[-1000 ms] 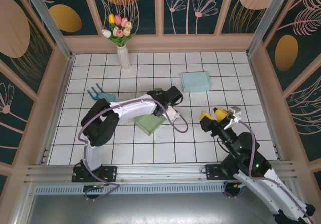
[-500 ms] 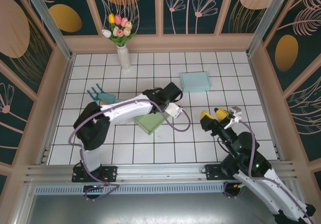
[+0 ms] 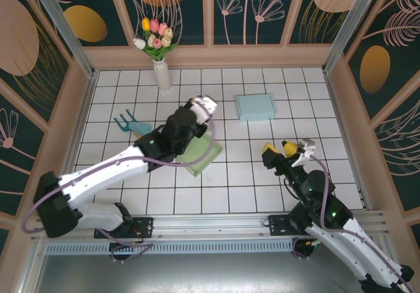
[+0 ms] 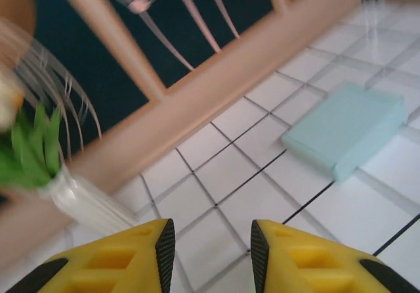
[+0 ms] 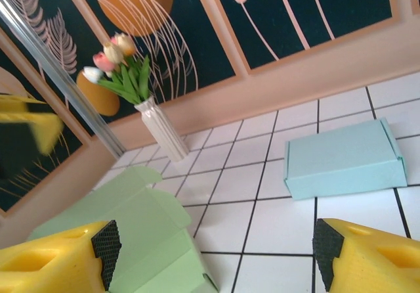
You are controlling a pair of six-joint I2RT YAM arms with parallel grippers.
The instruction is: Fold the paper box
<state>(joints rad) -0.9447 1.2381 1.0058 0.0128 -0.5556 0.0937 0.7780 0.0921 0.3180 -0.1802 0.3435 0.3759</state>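
The green paper box lies on the desk, partly under the left arm. The left end effector is raised near the box's far side — fingers parted, grasping nothing. The right end effector stands to the box's right — released, spread wide and empty.
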